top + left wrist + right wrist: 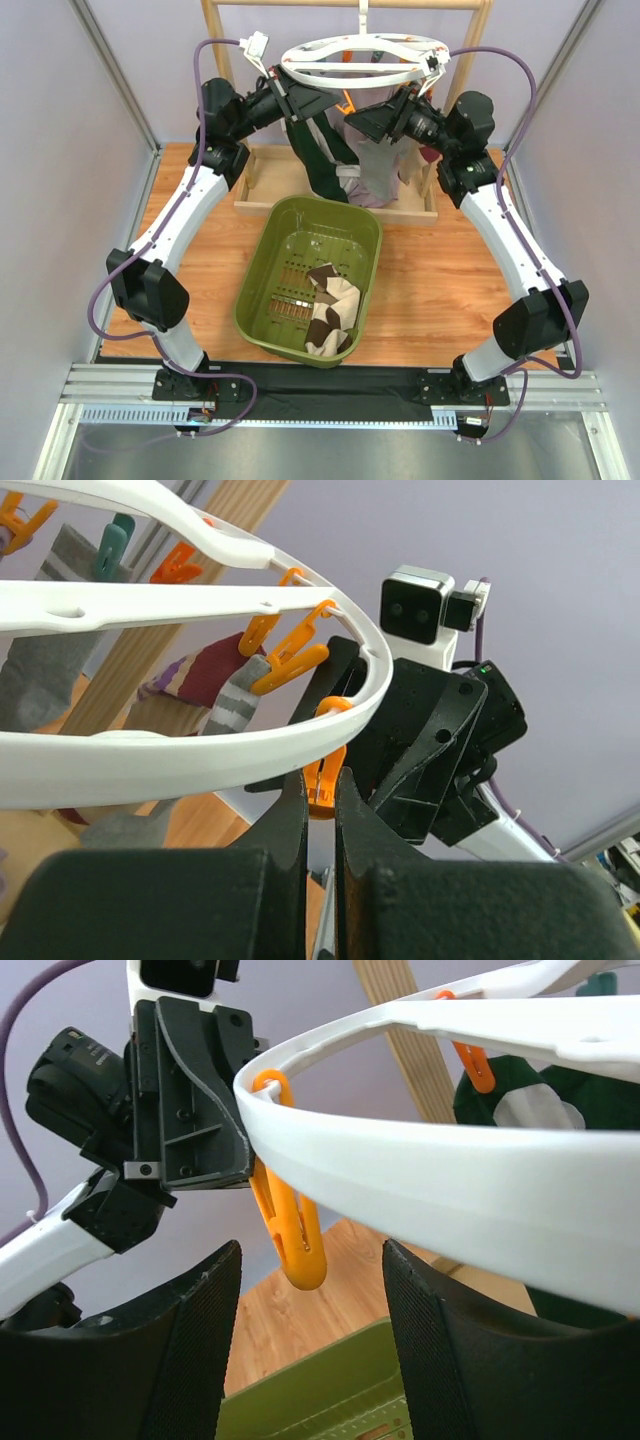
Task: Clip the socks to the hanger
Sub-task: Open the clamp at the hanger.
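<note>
The white ring hanger (360, 55) hangs at the back with dark green (320, 165), lilac-grey (378, 165) and maroon (425, 155) socks clipped under it. A brown-and-cream argyle sock (332, 308) lies in the green basket. My left gripper (322, 772) is shut just under the ring's rim (200, 750); an orange clip (323, 788) is held between its tips. My right gripper (312, 1250) is open facing it. The same orange clip (290, 1225) dangles in front of the gap between its fingers (205, 1330), touching neither.
The olive-green slotted basket (262, 250) sits mid-table. The wooden rack's base (270, 205) and posts (212, 40) stand behind it. More orange clips (290, 655) and a teal clip (115, 545) hang from the spokes. The two grippers (290, 95) (368, 118) are close together under the ring.
</note>
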Controlling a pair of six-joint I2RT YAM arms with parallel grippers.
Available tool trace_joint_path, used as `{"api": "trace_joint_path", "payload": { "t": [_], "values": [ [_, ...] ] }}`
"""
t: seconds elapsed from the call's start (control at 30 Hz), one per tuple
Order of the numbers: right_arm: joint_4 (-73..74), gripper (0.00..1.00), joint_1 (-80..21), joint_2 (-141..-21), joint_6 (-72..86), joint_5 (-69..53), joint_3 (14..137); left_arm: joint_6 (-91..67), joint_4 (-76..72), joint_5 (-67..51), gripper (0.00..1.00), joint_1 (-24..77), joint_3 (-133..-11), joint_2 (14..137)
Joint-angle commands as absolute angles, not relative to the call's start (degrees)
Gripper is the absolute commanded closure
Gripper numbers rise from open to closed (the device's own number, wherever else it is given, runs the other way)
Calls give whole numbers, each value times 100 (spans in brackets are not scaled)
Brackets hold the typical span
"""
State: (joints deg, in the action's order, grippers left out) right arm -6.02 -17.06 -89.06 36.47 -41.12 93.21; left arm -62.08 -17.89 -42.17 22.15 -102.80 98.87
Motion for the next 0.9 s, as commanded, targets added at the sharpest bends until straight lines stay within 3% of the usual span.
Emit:
{"api": "trace_joint_path", "payload": {
  "t": [0.0, 0.03, 0.1, 0.3, 0.33, 0.37, 0.4, 0.5, 0.57, 0.63, 0.87],
  "values": [
    [-1529, 41, -1696, -8824, 4069, -4368, 9167, -6354, -1978, -4456, 100, 2224, -10432, 9844],
    [-1590, 42, -1696, -8850, 4122, -4394, 9167, -6363, -1995, -4473, 100, 2224, -10441, 9861],
    [-1635, 57, -1688, -8981, 4245, -4482, 9272, -6389, -2030, -4482, 100, 2224, -10450, 9870],
    [-1960, 66, -1696, -9105, 4543, -4561, 9272, -6381, -1995, -4491, 100, 2224, -10450, 9844],
    [-2021, 74, -1696, -9123, 4587, -4614, 9281, -6363, -1986, -4500, 100, 2224, -10450, 9844],
    [-2100, 90, -1696, -9140, 4657, -4666, 9316, -6337, -1934, -4491, 100, 2224, -10459, 9844],
    [-2109, 98, -1696, -9193, 4737, -4710, 9351, -6293, -1873, -4483, 100, 2224, -10476, 9844],
    [-2066, 100, -1722, -9159, 4729, -4729, 9396, -5847, -1215, -4264, 100, 2224, -10538, 9730],
    [-1534, 100, -1775, -9088, 4282, -4510, 9465, -5086, -192, -3782, 74, 2250, -10547, 9424],
    [-639, 100, -1871, -8983, 3486, -4090, 9623, -4573, 750, -2985, 59, 2320, -10521, 9168],
    [709, 100, -2223, -8824, 1885, -2893, 9931, -3902, 2195, -1654, 50, 2548, -10828, 8719]
  ]
}}
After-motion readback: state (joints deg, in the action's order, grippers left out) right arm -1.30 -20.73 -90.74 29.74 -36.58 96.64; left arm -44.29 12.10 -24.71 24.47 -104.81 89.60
